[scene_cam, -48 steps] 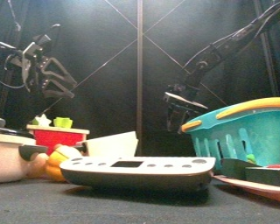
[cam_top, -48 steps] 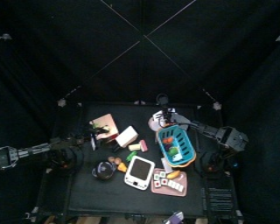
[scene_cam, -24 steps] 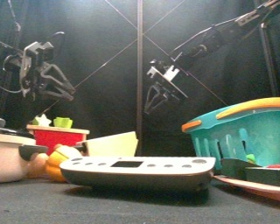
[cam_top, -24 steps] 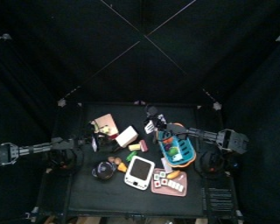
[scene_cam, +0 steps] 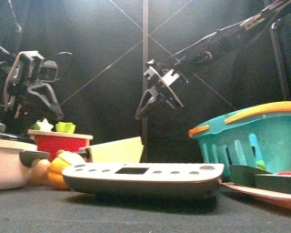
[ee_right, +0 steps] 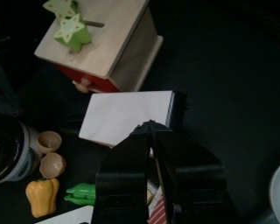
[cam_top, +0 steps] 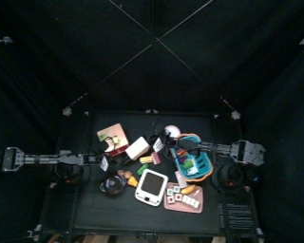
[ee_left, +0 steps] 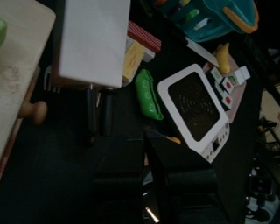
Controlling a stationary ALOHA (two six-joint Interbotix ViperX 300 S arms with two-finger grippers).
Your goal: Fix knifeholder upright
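Small pale whitish-pink oblong block, the knifeholder (cam_top: 138, 148), lies tipped on its side near the table's (cam_top: 85, 216) middle, between the tan wooden board (cam_top: 113, 136) w/ a red box and green pieces on it and the white flat device w/ dark screen (cam_top: 149, 187). In the front view its pale slanted face (scene_cam: 116, 149) shows low behind the device (scene_cam: 143, 179), just right of the red box (scene_cam: 59, 143).

Right gripper (cam_top: 160, 142) hangs above and just beside the block's far-right end, apart from it in the front view (scene_cam: 145, 107), well above table level. Right wrist view looks straight down on the block (ee_right: 129, 119); the two black jaws (ee_right: 154, 144) stand nearly together, tips over the block's near edge, a red-and-white striped piece showing in the gap between them. Whether they touch it: cannot tell. Right arm reaches in long from the picture's right, across the blue-green plastic basket w/ yellow rim (cam_top: 193, 159), wrist bent downward.

Left gripper (scene_cam: 17, 94) hangs high at the table's left, well apart from the block, pointing down; in the top view it sits (cam_top: 102, 162) left of the block, arm stretched level from the left edge. Its own jaws are too dark in the left wrist view to read; that view shows the block (ee_left: 94, 42), a green pod-shaped piece (ee_left: 147, 94) beside it, and the device (ee_left: 199, 107).

Also by the block: a pale pot (scene_cam: 7, 162) at front left.
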